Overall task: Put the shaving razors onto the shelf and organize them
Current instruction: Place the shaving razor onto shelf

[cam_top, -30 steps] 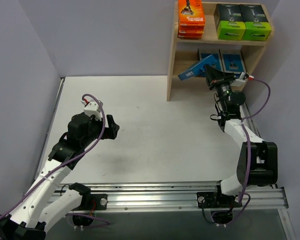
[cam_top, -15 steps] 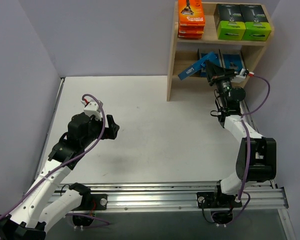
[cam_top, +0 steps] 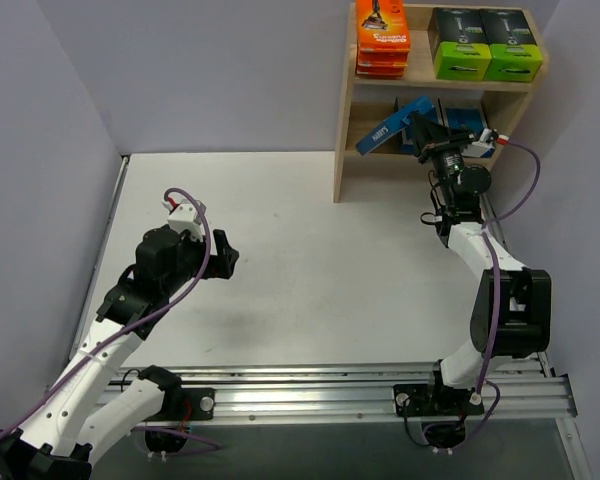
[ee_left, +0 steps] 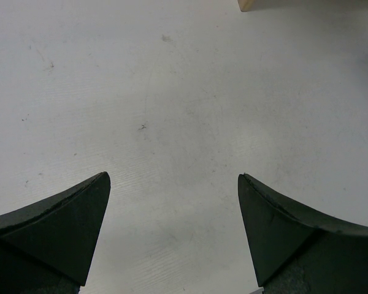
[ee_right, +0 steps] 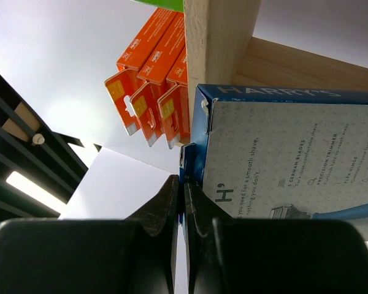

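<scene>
Right gripper [ee_right: 184, 184] was clamped tight on the edge of a blue Harry's razor card [ee_right: 282, 153], which was tilted at the lower-tier opening of the wooden shelf [cam_top: 342, 150]. Left gripper [ee_left: 175, 177] stood spread wide and empty above the table [ee_left: 172, 92].

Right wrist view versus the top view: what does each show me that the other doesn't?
Only the right wrist: the print on the blue card and the right gripper pinching its edge. Only the top: the open left gripper over the table, and a second blue card on the lower tier. Both: the held card, the orange packs, the wooden shelf.
</scene>
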Tool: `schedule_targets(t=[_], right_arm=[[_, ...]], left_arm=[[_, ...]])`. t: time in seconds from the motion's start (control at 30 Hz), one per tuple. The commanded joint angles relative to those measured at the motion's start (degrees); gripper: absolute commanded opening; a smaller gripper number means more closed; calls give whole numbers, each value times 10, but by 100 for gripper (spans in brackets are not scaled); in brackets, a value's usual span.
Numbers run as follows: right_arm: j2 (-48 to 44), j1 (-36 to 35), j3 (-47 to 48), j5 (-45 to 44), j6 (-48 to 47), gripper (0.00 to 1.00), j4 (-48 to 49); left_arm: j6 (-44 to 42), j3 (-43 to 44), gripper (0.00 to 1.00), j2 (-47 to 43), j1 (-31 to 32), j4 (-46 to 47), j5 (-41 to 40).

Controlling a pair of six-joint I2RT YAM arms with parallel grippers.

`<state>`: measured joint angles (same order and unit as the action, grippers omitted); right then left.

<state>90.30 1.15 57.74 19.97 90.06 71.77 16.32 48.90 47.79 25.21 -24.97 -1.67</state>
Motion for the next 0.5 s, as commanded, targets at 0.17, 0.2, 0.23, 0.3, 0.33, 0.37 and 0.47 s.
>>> schedule_targets(t=[0.17,0.2,0.23,0.3,0.33,0.37,0.47], right_arm=[[6,-4,44,-7,6,0,56],[8,-4,46,-7,6,0,57],[10,-6,47,-7,6,0,57],[15,-8,49,-8,6,0,59],[16,-8,50,-10,6,0,60],[21,-8,53,-11,6,0,61],[29,-8,57,-13,6,0,64]], left_arm=[[1,4,94,-8,5,14,2],[1,4,94,-7,5,15,2],[1,4,94,-8,6,14,2],[0,4,94,-8,7,14,0],[0,4,94,-9,7,14,0],[0,4,94,-9,8,14,-1],[0,4,94,-8,9,14,-2]])
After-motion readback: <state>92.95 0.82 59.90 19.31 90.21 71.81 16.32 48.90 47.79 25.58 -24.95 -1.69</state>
